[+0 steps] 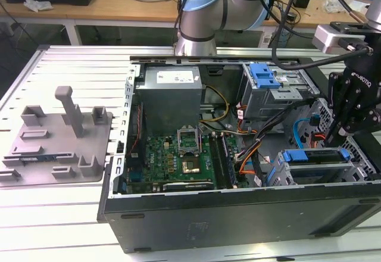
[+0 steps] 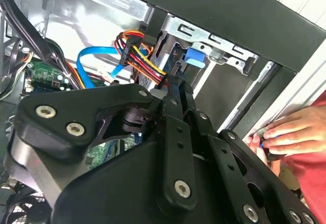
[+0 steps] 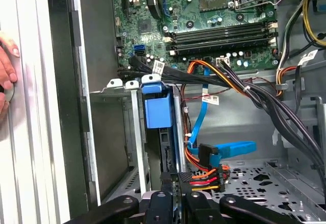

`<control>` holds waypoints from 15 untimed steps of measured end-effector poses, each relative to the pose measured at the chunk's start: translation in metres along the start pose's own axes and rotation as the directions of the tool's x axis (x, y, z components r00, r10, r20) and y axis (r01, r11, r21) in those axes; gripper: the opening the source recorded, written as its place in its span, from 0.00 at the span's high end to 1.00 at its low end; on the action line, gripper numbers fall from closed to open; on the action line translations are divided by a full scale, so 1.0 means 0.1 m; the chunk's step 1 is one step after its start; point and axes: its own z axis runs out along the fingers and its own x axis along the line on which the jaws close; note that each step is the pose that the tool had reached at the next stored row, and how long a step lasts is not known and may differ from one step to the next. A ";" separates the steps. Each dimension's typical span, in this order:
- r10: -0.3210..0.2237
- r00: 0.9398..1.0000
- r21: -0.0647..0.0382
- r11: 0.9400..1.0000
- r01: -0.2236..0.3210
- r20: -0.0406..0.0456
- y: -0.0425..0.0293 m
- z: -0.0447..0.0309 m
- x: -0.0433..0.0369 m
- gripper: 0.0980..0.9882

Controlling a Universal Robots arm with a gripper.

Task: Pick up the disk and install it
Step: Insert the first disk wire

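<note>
The disk (image 1: 315, 156), a silver drive in a blue carrier frame, sits edge-on in the drive cage at the lower corner of the open computer case on the exterior view's right. Its blue tab (image 3: 157, 109) shows in the first wrist view and again as the blue tab (image 2: 194, 58) in the second wrist view. My black gripper (image 1: 335, 138) hangs right over the far end of the disk. In the first wrist view the gripper (image 3: 176, 183) has its fingers drawn together at the disk's edge, beside the power plug. The second wrist view shows the gripper (image 2: 175, 89) the same way.
A grey fixture plate (image 1: 53, 149) with upright posts lies on the exterior view's left. Another blue carrier (image 1: 264, 74) sits in the upper bay. Bundled power wires (image 3: 204, 175) and a blue data cable (image 3: 232, 147) crowd the cage. A person's hands are beyond the case edge.
</note>
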 end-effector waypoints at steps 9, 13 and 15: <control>-0.002 1.000 0.000 1.000 0.002 0.000 0.000 0.030 0.030 0.93; -0.002 1.000 0.000 1.000 0.002 0.000 0.001 0.058 0.026 0.93; -0.002 1.000 0.000 1.000 0.002 0.000 0.001 0.062 0.027 0.93</control>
